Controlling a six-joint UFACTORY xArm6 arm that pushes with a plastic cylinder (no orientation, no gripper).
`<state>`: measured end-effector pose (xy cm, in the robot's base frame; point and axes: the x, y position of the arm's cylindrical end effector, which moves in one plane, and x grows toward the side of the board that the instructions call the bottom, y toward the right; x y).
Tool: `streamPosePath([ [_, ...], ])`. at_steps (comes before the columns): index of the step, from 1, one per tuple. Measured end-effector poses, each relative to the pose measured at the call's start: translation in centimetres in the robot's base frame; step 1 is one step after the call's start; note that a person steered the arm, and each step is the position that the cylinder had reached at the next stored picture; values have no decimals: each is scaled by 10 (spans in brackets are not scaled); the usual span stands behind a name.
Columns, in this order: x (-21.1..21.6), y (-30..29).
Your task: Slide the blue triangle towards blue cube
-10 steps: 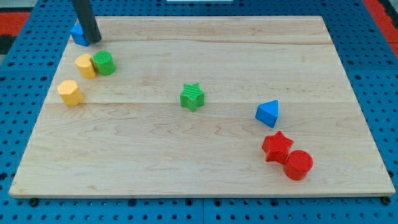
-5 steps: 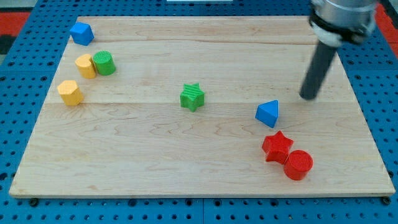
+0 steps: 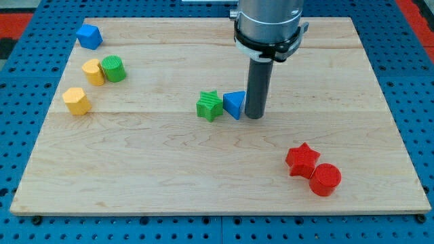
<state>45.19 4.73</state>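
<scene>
The blue triangle (image 3: 234, 104) lies near the middle of the wooden board (image 3: 203, 163), touching the right side of the green star (image 3: 210, 106). My tip (image 3: 253, 117) stands right against the triangle's right side. The blue cube (image 3: 89, 36) sits at the board's top left corner, far to the view's left of the triangle.
Two yellow blocks (image 3: 93, 71) (image 3: 76, 101) and a green cylinder (image 3: 114, 68) sit at the left, below the blue cube. A red star (image 3: 302, 160) and a red cylinder (image 3: 325, 179) sit at the lower right.
My tip went from the blue cube to the right of the blue triangle, then pushed the triangle left until it met the green star.
</scene>
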Motion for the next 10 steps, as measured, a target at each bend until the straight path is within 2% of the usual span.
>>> streamPosePath([
  [1,-14,-52],
  [2,-65,-69],
  [3,-116,-69],
  [5,-186,-12],
  [6,-190,-51],
  [7,-179,17],
  [8,-149,-4],
  [10,-180,-115],
])
